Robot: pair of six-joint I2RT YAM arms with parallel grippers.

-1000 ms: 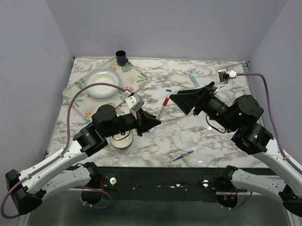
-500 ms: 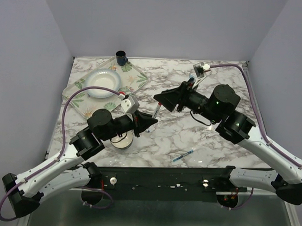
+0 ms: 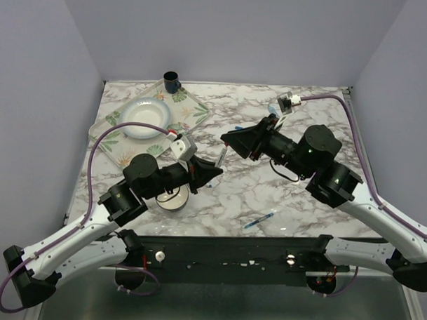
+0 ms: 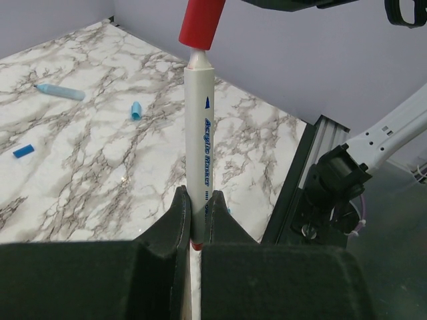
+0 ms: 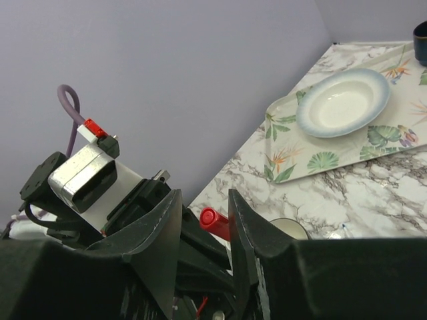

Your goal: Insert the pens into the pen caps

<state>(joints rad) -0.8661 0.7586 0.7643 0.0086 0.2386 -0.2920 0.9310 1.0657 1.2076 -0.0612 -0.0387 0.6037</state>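
Note:
My left gripper (image 4: 197, 200) is shut on a white-barrelled pen (image 4: 203, 133) and holds it upright above the table. A red cap (image 4: 200, 23) sits on the pen's top tip. My right gripper (image 5: 205, 195) is open, with its jaws on either side of the red cap (image 5: 215, 222). In the top view the two grippers (image 3: 212, 171) (image 3: 226, 139) meet over the table's middle. A light blue pen (image 4: 60, 91), a light blue cap (image 4: 135, 110) and a dark blue cap (image 4: 23, 151) lie on the marble. A thin pen with blue ends (image 3: 259, 220) lies near the front edge.
A leaf-patterned tray (image 3: 116, 146) with a white bowl (image 3: 141, 117) sits at the back left, with a dark cup (image 3: 171, 80) behind it. A small round container (image 3: 171, 198) stands under my left arm. Purple cables loop off both wrists.
My right arm has swung left from the right side to my left gripper's pen, then eased back slightly. The left gripper has kept hold of the pen.

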